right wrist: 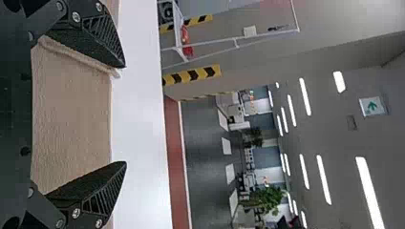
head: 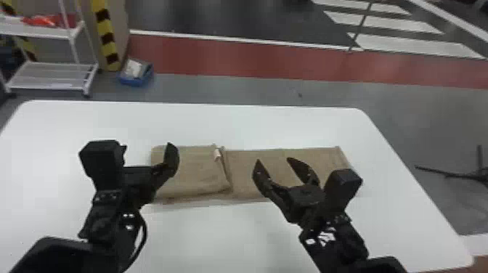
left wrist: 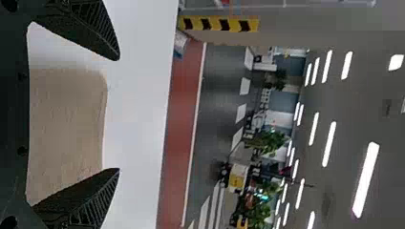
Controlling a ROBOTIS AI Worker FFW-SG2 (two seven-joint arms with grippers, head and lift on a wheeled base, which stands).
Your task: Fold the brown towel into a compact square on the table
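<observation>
On the counter (head: pixel 225 125), the brown towel (head: pixel 245 167) was a long strip. Its left end looked folded in; the square wasn't made. Both jaws, over the counter, were wide apart, holding nothing.

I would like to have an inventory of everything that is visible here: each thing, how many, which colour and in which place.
towel: one, brown, on the table, its left part folded over
label: one, whitish, on the towel
table: one, white, under the towel
rack: one, white, beyond the table, far left
box: one, blue, on the floor beside the rack
floor: one, grey, with a red band and white markings
stand: one, dark, on the floor at right
plants: several, green, far background
ceiling lights: many, white, overhead
sign: one, green and white, up high
left gripper: one, black, open, by the towel's left part
right gripper: one, black, open, by its right part
</observation>
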